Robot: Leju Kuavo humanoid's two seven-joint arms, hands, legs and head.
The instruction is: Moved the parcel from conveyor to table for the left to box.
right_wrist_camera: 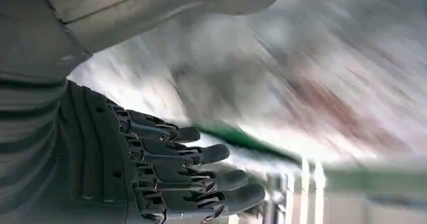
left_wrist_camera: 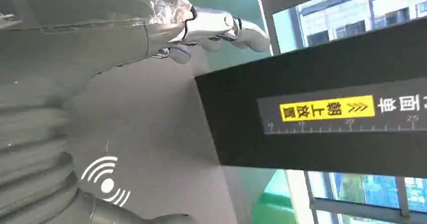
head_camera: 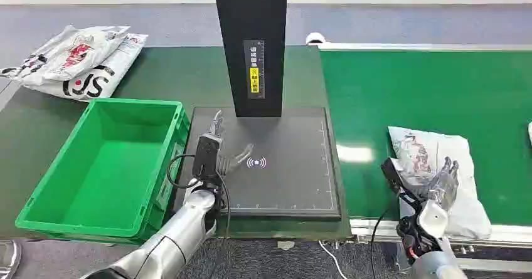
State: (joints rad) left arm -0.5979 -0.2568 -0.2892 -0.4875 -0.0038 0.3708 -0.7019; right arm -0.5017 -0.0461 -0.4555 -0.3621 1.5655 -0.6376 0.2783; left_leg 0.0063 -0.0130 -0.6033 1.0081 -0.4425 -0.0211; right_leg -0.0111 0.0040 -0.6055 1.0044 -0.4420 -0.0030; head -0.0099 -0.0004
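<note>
The parcel (head_camera: 439,172), a white printed poly bag, lies on the green conveyor (head_camera: 433,97), close to its near edge and not yet on the table (head_camera: 157,78). The right hand (head_camera: 441,182) is over the parcel's near part, fingers (right_wrist_camera: 201,171) stretched out and a little apart; in the right wrist view they are extended side by side with the bag's pale surface blurred just beyond them, so they are not clamped on it. Whether the palm already touches the bag I cannot tell.

The left hand (head_camera: 216,150) hovers over the dark scanner pad (head_camera: 295,166) that sits at the table's near edge next to the conveyor, beside the black upright post (head_camera: 251,47). Its fingers (left_wrist_camera: 236,30) are spread and hold nothing. The green crate (head_camera: 106,166) stands at the table's near left corner, and nothing can be seen inside it. Two more printed bags (head_camera: 75,63) lie at the far left corner of the table.

By my reading the task is at its start: the grasp on the parcel is only being set up. Left to do are closing on the bag, lifting it off the belt, carrying it across to the pad or table surface within the left hand's reach, and releasing it so that the left hand can put it into the crate.
</note>
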